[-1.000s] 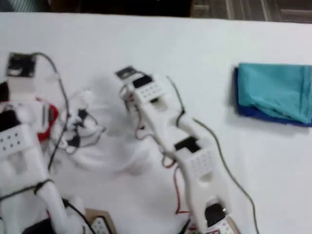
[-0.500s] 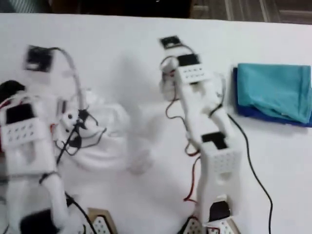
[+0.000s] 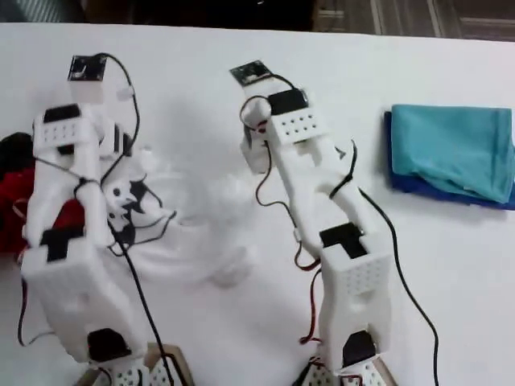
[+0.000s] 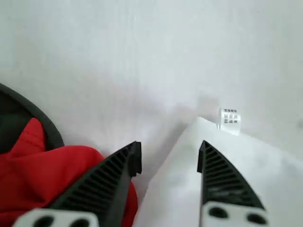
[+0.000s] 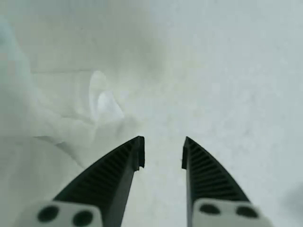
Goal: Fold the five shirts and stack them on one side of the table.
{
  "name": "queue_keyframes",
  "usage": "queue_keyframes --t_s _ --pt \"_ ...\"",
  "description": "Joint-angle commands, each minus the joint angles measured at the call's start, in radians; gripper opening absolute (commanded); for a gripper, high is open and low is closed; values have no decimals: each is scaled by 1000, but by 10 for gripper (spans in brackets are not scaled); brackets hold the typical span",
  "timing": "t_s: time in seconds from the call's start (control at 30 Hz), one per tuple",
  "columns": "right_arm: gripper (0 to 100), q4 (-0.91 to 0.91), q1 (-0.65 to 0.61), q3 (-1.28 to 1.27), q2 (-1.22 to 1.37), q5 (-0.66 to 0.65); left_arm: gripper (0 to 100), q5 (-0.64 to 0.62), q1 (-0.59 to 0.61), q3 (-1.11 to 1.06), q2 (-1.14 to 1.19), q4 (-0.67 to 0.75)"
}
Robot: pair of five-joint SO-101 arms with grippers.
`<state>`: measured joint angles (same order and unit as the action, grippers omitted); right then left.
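Note:
A crumpled white shirt [image 3: 173, 229] with a black print lies on the table's left half. My left arm [image 3: 76, 153] stands over its left end and my right arm [image 3: 294, 133] over its right end. My left gripper [image 4: 168, 158] is open just above the white shirt's [image 4: 232, 165] tagged edge, with a red shirt [image 4: 42, 177] beside one finger. My right gripper [image 5: 162, 147] is open above the bare table, beside folds of the white shirt [image 5: 42, 123]. A folded teal shirt [image 3: 455, 145] rests on a folded blue one [image 3: 402, 181] at the right side.
The red shirt [image 3: 16, 213] and a black garment [image 3: 12, 149] are heaped at the table's left edge. Cables [image 3: 402, 273] trail from both arms. Bare white tabletop [image 3: 378, 72] stretches between my right arm and the folded stack.
My left arm has swung in from the left edge and stretched farther out over the white shirt. My right arm went right, then back a little to the left. The white shirt has stayed in about the same place.

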<state>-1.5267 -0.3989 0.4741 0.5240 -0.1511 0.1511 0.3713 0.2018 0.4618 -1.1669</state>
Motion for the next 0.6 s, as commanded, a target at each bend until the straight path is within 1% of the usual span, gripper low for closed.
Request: queue_keyframes --t_s 0.0,0.13,0.27,0.3,0.33,0.4,0.43,0.47,0.5,0.57 --pt "159 -10 -7 41 -74 -11 214 -20 -37 255 121 -201" --pt "159 -10 -12 41 -74 -11 214 -21 -44 417 244 -313" --pt "159 -10 -12 41 -74 -11 207 -15 -40 515 328 -443" --pt "159 -10 -12 41 -74 -11 190 -15 -40 532 336 -471" --pt "159 -10 -12 41 -74 -11 151 -14 -38 553 339 -496" --pt "159 -5 -13 18 -74 -11 26 -18 -26 604 339 -537" --pt "159 -2 -13 0 -74 -8 18 -20 -18 639 339 -563" --pt "159 -1 -13 -18 -74 -5 41 -15 -9 677 339 -592" --pt "159 12 -13 -43 -74 -3 28 -15 6 716 339 -615" --pt "159 41 -13 -97 -68 -3 28 -15 49 766 328 -621"
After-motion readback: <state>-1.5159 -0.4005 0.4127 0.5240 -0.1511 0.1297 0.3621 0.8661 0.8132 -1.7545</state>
